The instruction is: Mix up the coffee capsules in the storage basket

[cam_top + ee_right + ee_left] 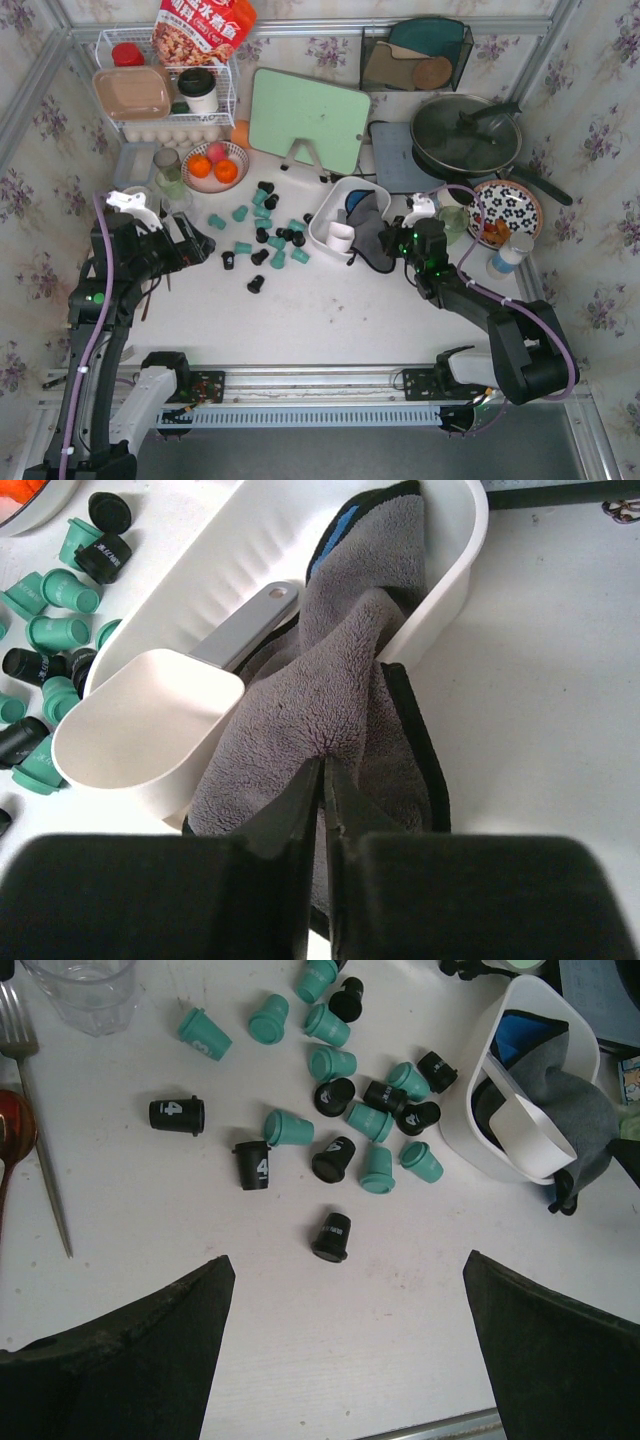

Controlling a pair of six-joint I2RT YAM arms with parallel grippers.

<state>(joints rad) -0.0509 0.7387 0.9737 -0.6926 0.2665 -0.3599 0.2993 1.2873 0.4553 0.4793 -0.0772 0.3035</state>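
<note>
Capsules (370,1121), teal and black, lie scattered on surface (150,1210) just left of basket (250,550); none visible inside. Basket holds white scoop (150,720) and grey cloth (330,670) draped over near wall.

Right gripper (322,780): jaws together, apparently pinching cloth fold. Left gripper (347,1260): jaws wide apart, hovering beside capsules, holding nothing.

Capsules likely light, rigid, smooth and tapered, prone to roll; grip across body near wide rim. Basket light, may slide.

White numeral "4" is legible on one small black tapered plastic capsule (178,1114) lying at left centre of the left wrist view. The same numeral is legible on a second black capsule (253,1166) just right of it.
</note>
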